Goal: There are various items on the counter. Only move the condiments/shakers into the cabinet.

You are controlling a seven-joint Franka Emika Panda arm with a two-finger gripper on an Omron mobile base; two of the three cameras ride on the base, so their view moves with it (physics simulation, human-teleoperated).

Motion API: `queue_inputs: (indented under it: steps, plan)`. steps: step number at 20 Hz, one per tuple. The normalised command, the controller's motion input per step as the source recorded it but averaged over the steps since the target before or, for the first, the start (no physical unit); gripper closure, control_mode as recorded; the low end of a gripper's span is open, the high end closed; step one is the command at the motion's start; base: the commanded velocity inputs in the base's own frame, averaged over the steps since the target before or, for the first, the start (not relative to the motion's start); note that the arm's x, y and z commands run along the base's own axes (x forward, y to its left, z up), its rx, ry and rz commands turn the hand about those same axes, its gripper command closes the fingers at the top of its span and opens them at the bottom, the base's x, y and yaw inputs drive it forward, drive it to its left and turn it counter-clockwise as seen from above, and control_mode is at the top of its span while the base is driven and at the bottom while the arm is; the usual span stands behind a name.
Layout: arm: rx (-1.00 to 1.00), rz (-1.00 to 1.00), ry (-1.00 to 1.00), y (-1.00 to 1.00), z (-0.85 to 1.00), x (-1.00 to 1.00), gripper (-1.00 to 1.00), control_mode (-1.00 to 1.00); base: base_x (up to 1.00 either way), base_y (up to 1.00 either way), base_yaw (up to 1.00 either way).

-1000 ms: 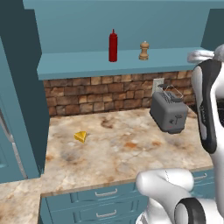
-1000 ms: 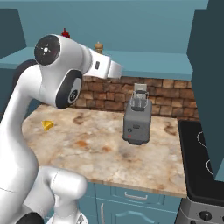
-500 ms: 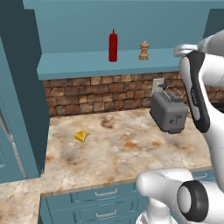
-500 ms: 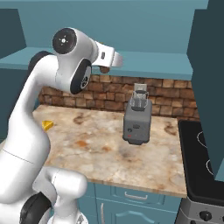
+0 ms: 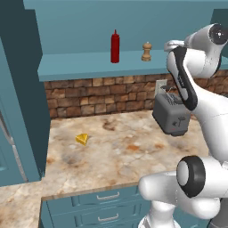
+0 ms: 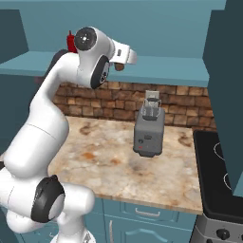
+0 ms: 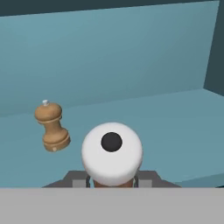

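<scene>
Cabinet shelf [image 5: 89, 67]: red bottle [image 5: 115, 46] and wooden shaker [image 5: 146, 51] standing upright. Gripper [image 7: 112, 183] fingers pinched on white-topped shaker [image 7: 112, 153], at shelf level, right of wooden shaker. Cheese [image 5: 82, 139], toaster [image 5: 171, 113] on counter [image 5: 116, 156].

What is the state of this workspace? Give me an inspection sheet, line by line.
Surface: counter, mottled, nothing spilled.
Job's things: red bottle and tan shaker upright on the cabinet shelf; white-topped shaker held at shelf level, whether set down cannot be told.
Clutter: cheese wedge and toaster on the counter.
Grippers: gripper, jaws shut on the white-topped shaker.
Cables: nothing seen.
Surroundings: brick backsplash, stove, drawers.
</scene>
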Motion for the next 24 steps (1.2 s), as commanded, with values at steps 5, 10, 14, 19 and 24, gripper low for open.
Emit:
queue_inputs:
  steps: [5, 10, 14, 19, 24]
  plan:
    - [0.0, 0.02, 0.0, -0.01, -0.16, 0.55, 1.0, -1.0, 0.0, 0.0, 0.0]
    - [0.0, 0.02, 0.0, -0.02, -0.28, 0.51, 1.0, -1.0, 0.0, 0.0, 0.0]
    - [0.0, 0.02, 0.0, -0.01, -0.18, 0.64, 1.0, -1.0, 0.0, 0.0, 0.0]
    - [0.0, 0.02, 0.0, 0.0, -0.09, 0.45, 1.0, -1.0, 0.0, 0.0, 0.0]
    - [0.0, 0.01, 0.0, -0.01, -0.07, 0.13, 1.0, -1.0, 0.0, 0.0, 0.0]
